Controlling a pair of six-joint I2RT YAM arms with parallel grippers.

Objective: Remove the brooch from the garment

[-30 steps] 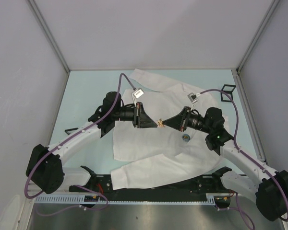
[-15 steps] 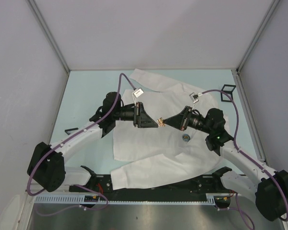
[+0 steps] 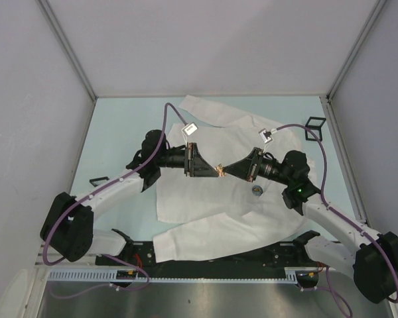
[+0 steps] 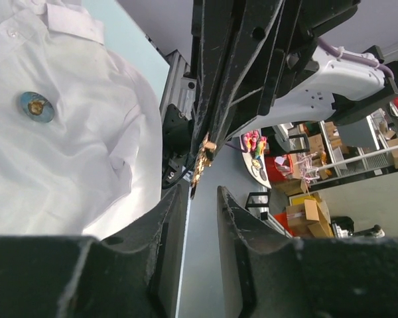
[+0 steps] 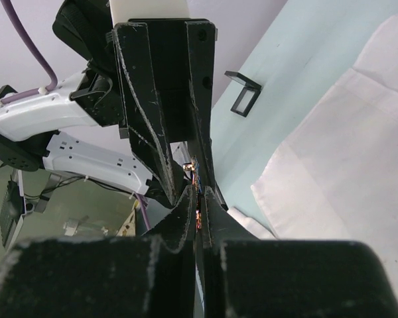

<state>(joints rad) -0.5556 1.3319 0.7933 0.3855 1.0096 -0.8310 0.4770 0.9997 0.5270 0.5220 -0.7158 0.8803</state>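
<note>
Top external: the right fingers (image 3: 237,167) clench the gold brooch (image 3: 219,170) clear above the shirt (image 3: 199,205), the left fingers (image 3: 202,165) released beside it. Removal looks nearly done; next, set it on the bench (image 3: 119,132).

The pale green table (image 3: 119,126) carried a large white shirt (image 3: 205,205), spread out across its middle. A small black frame (image 3: 314,126) lay near the far right corner. A small black bent piece (image 3: 97,179) lay near the left edge.
</note>
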